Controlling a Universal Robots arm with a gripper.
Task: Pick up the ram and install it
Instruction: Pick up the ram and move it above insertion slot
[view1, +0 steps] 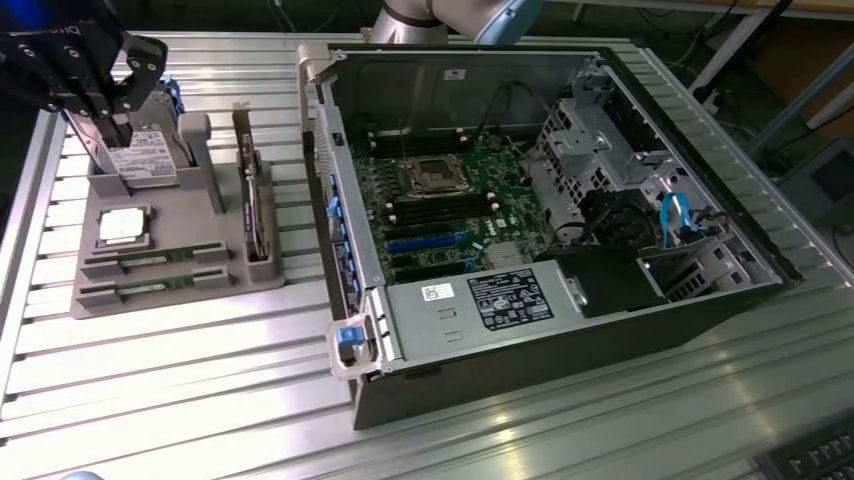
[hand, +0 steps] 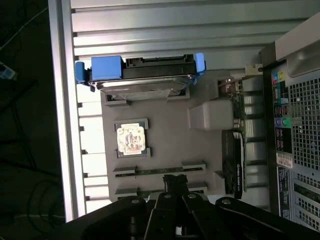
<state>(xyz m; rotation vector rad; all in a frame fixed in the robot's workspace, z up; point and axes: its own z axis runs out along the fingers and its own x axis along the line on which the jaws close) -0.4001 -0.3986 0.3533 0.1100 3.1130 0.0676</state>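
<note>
Two alike green ram sticks lie flat in slots of the grey holder (view1: 200, 285): one ram stick (view1: 154, 262) (hand: 159, 170) next to the CPU, the other (view1: 144, 286) (hand: 146, 192) at the holder's near edge. I cannot tell which one the task means. My black gripper (view1: 118, 130) (hand: 175, 180) hangs shut and holds nothing. It is high above the holder's nearer part, by the ram sticks. In the wrist view its fingertips cover the middle of the outer stick. The open computer case (view1: 534, 200) lies at the exterior view's right, its motherboard (view1: 447, 205) exposed.
The holder also carries a CPU (view1: 123, 226) (hand: 131, 140) and an upright card (view1: 250, 200) (hand: 239, 165). The ribbed metal table (view1: 174, 380) runs toward the near edge. Inside the case are a power supply (view1: 501, 298), drive cages (view1: 601, 140) and blue cables (view1: 677, 215).
</note>
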